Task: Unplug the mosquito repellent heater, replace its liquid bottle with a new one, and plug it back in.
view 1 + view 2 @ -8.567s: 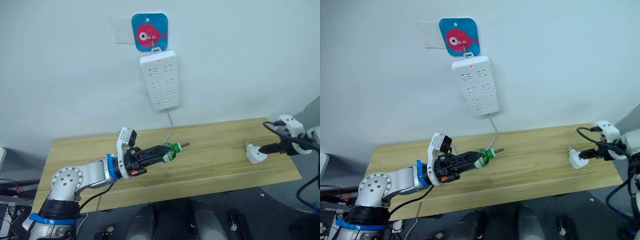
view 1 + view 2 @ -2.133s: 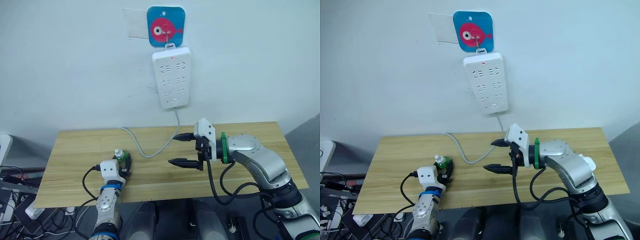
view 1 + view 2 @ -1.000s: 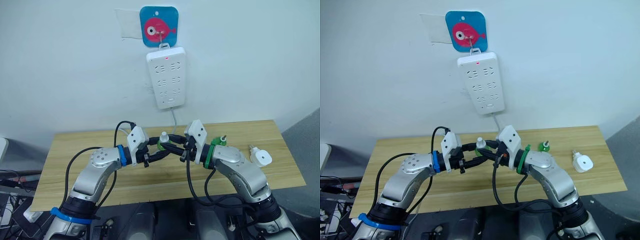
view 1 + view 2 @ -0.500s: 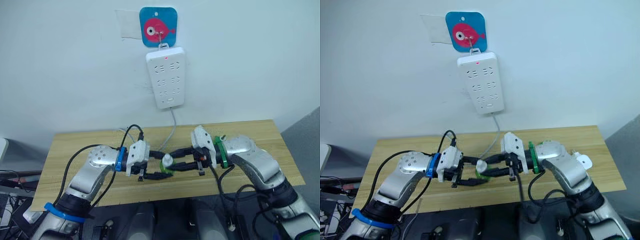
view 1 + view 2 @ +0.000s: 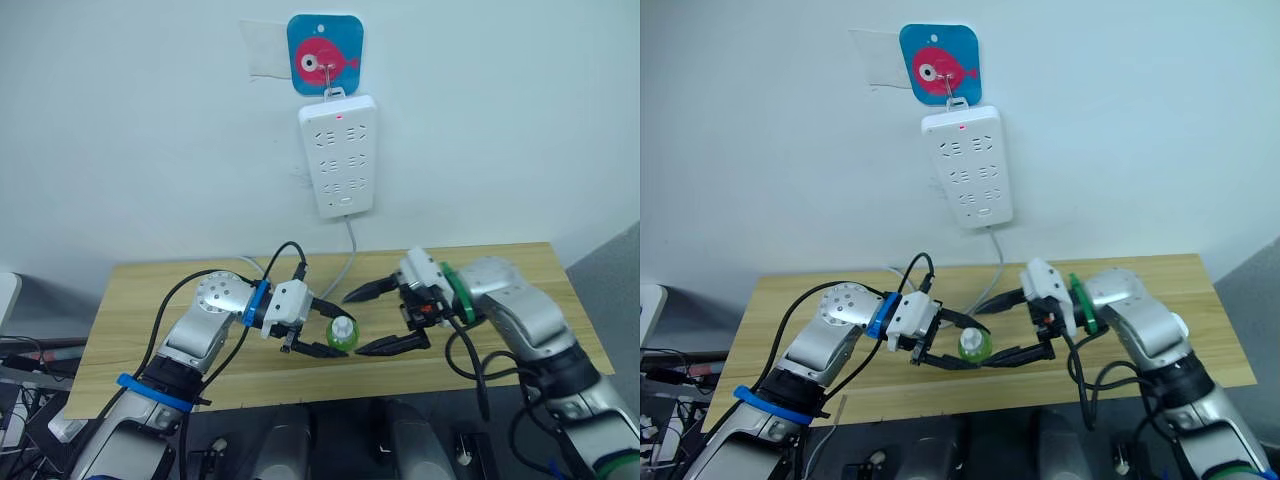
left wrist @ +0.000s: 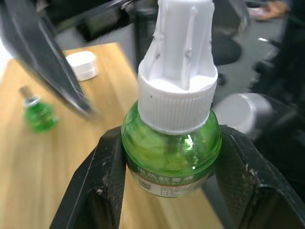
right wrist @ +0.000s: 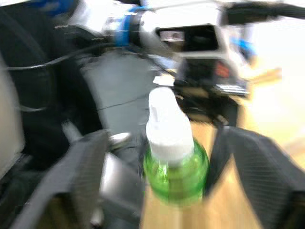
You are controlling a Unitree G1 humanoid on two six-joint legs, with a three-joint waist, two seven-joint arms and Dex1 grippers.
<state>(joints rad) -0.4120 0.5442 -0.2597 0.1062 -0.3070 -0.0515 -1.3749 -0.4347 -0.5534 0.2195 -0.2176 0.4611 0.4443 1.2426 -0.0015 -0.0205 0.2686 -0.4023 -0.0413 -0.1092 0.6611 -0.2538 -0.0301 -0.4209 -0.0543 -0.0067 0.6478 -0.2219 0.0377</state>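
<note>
A green liquid bottle with a white ribbed cap hangs well above the table's front middle, and my left gripper is shut on its body. Facing it from the right, my right gripper stands open, with one finger above and one below the cap end and neither touching. In the right wrist view the bottle sits between the wide-spread fingers. A second green bottle with a bare wick and the small white mosquito repellent heater lie on the table beyond.
The long white power strip hangs on the wall under a blue fish hook. Its cable drops to the wooden table behind the grippers. The table's front edge lies well below both grippers.
My right gripper has spread wider and drawn a little away from the cap. The left gripper still holds the bottle, now turned slightly, with the cap still on.
</note>
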